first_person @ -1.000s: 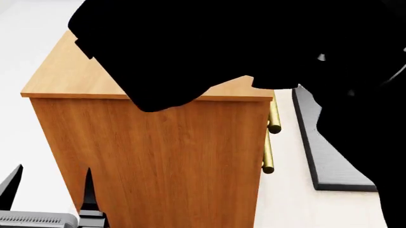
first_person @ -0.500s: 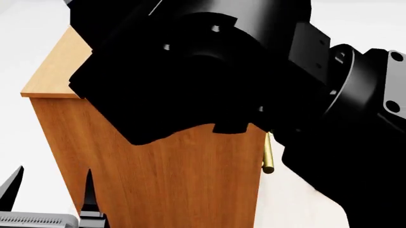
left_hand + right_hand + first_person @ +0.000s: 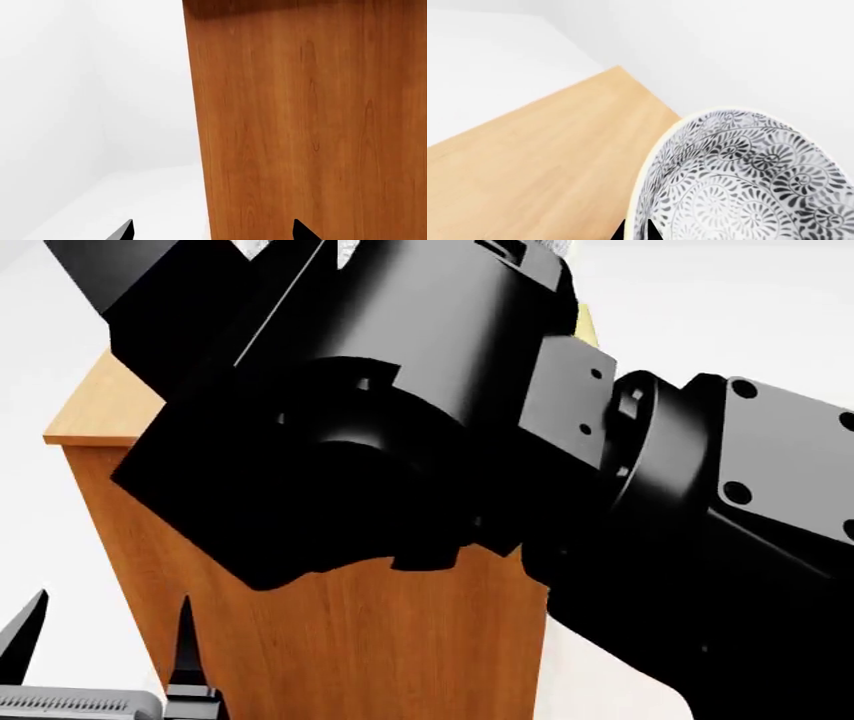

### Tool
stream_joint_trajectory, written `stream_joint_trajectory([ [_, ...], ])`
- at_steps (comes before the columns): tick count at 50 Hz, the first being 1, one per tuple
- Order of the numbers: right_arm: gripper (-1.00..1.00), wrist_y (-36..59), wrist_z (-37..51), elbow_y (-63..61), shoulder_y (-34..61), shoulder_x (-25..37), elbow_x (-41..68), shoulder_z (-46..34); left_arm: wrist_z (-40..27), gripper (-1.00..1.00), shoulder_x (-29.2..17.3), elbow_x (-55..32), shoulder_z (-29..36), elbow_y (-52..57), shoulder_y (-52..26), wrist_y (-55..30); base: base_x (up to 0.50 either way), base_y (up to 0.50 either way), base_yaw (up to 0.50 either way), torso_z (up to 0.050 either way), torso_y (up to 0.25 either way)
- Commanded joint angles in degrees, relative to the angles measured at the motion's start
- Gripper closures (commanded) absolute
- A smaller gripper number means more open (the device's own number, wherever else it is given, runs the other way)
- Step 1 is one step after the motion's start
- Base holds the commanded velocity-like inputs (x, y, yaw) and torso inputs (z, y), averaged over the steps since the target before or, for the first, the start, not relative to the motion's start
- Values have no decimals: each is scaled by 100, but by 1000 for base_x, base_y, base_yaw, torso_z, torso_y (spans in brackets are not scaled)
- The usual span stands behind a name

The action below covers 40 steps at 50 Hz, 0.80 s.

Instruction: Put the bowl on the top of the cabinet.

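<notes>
Now we carry the bowl (image 3: 740, 180) in our right hand (image 3: 635, 231), pinched at the rim, tilted above the cabinet (image 3: 547, 165) top. We should level it, lower until its foot rests flat, well inside the edges, then release. Our arm blocks most of the head view; the bowl's underside and foot are hidden. Our left hand (image 3: 212, 232) is spread wide and empty at the cabinet's 7 o'clock.
</notes>
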Motion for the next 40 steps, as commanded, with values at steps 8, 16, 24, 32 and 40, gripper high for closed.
stream_joint_trajectory([
  [8,100,-84,-74,-284,-136,-272,130,-130,-26,-100,-24,-28,-4,24,-2,-11,0,0,0,0,0],
  [16,100,-110,-93,-395,-139,-285,123,-157,-22,-100,-22,-29,5,-34,22,69,0,0,0,0,0],
  [24,100,-123,-152,-405,-130,-290,97,-198,-29,-100,-29,-45,15,-1,0,21,0,0,0,0,0],
  [32,100,-196,-318,-329,-236,-249,-76,-301,-30,-100,-8,-30,36,-99,-9,80,0,0,0,0,0],
  [40,100,-268,-367,-333,-224,-208,-172,-311,-41,-100,-18,-41,34,-95,-6,81,0,0,0,0,0],
])
